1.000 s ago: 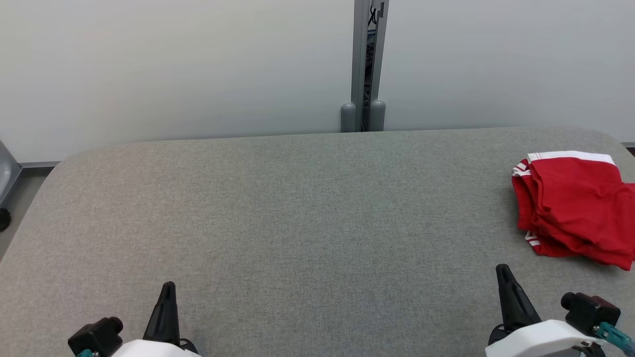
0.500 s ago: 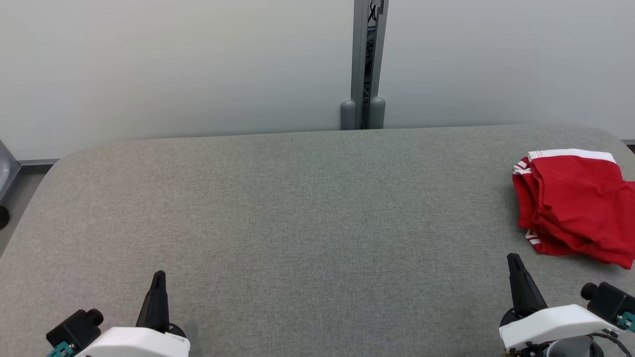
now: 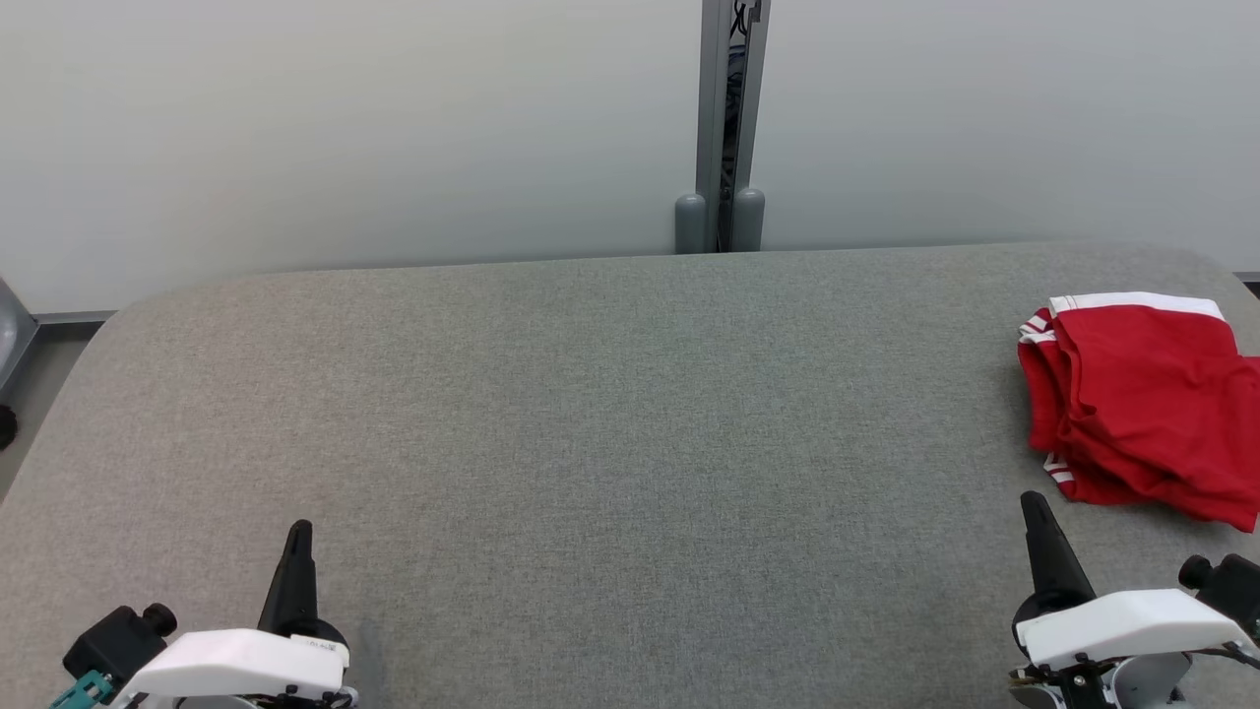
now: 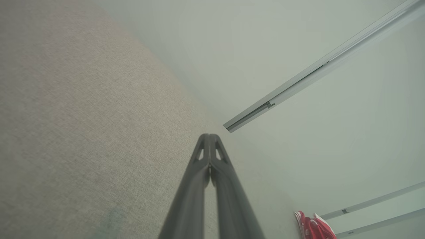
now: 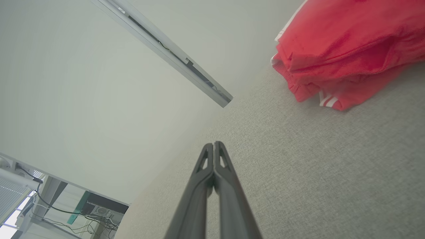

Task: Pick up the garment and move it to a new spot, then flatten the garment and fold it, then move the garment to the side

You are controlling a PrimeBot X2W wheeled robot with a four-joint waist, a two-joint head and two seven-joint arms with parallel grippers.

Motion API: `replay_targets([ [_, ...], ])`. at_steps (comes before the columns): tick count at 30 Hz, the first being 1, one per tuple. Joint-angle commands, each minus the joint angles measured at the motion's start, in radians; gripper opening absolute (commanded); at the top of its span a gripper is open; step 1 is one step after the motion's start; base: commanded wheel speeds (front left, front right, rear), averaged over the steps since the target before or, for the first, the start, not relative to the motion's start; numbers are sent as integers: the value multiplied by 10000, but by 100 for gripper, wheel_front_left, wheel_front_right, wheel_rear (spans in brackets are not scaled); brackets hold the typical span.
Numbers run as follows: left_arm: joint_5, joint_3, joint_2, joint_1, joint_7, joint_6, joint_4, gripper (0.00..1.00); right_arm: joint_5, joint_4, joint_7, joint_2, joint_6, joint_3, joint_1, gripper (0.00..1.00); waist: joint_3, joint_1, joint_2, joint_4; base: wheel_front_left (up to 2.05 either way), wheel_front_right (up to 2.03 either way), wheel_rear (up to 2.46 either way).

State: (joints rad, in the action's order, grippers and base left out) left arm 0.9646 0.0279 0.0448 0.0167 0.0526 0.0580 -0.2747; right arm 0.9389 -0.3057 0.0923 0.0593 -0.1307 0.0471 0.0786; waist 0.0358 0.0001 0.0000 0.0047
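both closed on nothing, my left gripper and right gripper have moved a little apart above the grey cloth-covered table, and the folded red garment with white trim lies alone at its right side, so the task seems finished.

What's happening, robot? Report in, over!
Left gripper shut, empty, over the grey table. Right gripper shut, empty, near the red white-trimmed garment. Garment loosely folded at table's right edge. Nothing between.
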Motion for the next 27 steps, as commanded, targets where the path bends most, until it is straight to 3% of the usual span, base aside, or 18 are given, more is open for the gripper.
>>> replay_targets([
  [1,262,104,43,376,-54,91,77,0,274,78,-68,68,-1,-45,297,0,-5,0,0,0,0,0,0],
  [27,2900,639,58,882,-836,384,-35,0,3153,-30,-798,85,-1,-503,676,0,-142,-1,0,-16,0,0,0],
])
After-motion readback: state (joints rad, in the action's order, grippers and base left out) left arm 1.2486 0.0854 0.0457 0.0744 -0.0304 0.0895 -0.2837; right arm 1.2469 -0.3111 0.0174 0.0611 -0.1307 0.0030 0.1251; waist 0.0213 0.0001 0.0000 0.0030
